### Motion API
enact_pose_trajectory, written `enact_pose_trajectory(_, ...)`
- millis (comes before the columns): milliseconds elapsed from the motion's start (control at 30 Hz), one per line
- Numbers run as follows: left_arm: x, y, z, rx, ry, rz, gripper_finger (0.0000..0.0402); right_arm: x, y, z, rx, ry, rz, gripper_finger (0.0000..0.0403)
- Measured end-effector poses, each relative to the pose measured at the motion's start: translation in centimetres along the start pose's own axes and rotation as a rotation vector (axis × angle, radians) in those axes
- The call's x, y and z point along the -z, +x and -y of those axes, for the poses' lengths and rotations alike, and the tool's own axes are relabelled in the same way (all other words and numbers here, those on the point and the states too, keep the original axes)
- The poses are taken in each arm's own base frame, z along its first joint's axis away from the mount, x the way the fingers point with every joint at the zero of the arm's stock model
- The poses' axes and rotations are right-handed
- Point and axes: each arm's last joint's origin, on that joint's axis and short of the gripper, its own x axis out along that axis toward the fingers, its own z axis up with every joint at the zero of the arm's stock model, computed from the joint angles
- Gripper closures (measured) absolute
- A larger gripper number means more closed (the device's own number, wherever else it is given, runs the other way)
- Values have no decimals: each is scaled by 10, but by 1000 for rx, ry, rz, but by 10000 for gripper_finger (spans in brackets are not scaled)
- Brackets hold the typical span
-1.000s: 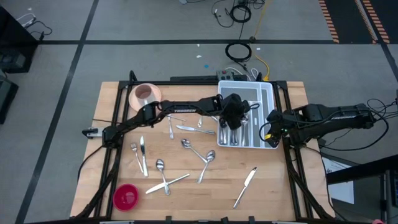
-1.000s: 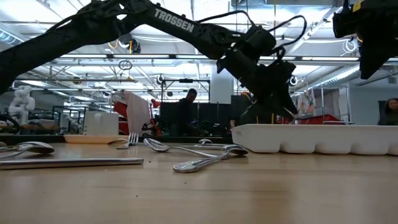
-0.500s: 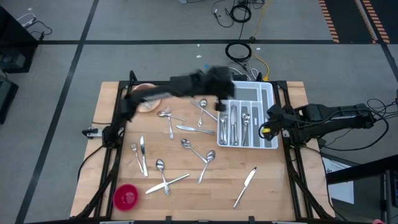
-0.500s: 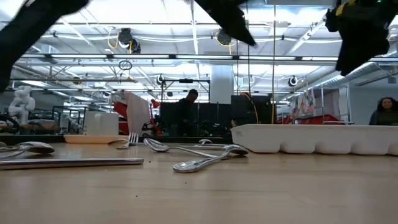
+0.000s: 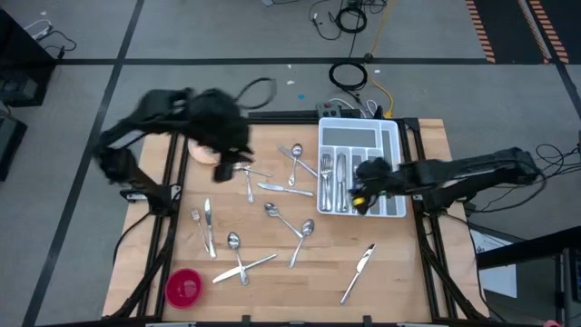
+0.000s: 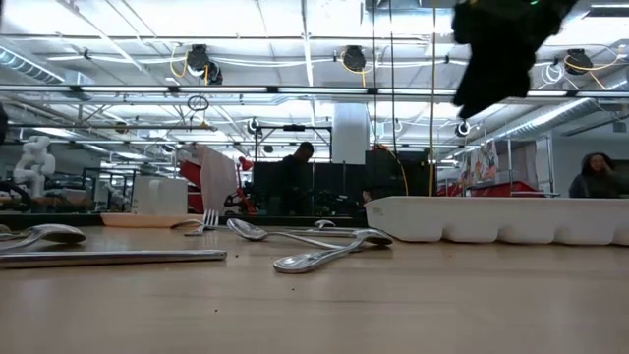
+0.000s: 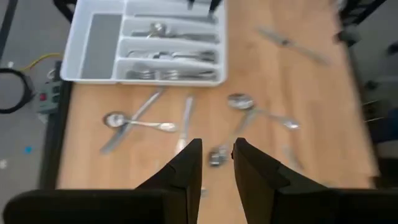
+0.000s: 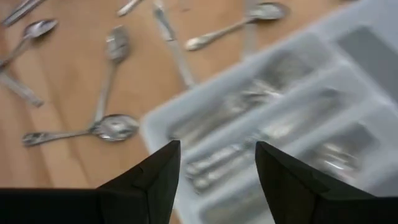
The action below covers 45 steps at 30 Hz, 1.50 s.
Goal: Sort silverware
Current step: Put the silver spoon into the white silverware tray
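The right gripper (image 5: pixel 359 194), fingers wide and empty, hung over the tray (image 5: pixel 392 136); the left gripper (image 5: pixel 238 162), narrowly parted and empty, was high above the spoons (image 5: pixel 294 153).

Grey floor (image 5: pixel 73 100) crossed by dark tape lines; bright ceiling lights (image 6: pixel 354 59) (people at the far benches).

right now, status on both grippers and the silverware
Left gripper empty, high over loose silverware. Right gripper open, empty, above white tray. Pink cup beside left arm.
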Motion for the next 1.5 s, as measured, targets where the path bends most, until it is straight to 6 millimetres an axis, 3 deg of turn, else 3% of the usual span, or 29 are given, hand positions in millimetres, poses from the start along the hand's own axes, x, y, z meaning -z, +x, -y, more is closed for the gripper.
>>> enact_pose_trajectory(200,43,-65,45,-19,-107,149,305,-8,56,-35,-194,-120,-41,202)
enact_pose_trajectory(367,78,-91,59,-66,-196,215,305,-19,77,-62,-234,-318,-100,202)
enact_pose_trajectory(500,101,-96,61,-75,-221,221,305,-37,88,-77,-168,-456,-171,202)
enact_pose_trajectory(700,123,-80,61,-106,-228,162,305,-91,112,-85,-87,-384,-104,202)
enact_pose_trajectory(833,132,-68,61,-138,-228,128,305,-129,132,-67,126,-186,-20,202)
enact_pose_trajectory(967,133,-60,61,-163,-250,132,305,-162,149,-25,278,105,7,202)
enact_pose_trajectory(1100,131,-57,62,-157,-257,158,305,-184,167,15,311,225,3,202)
enact_pose_trajectory(1267,132,-54,62,-159,-255,154,305,-178,198,38,260,321,-112,202)
enact_pose_trajectory(1500,132,-54,62,-160,-254,152,305,-158,235,36,241,382,-221,202)
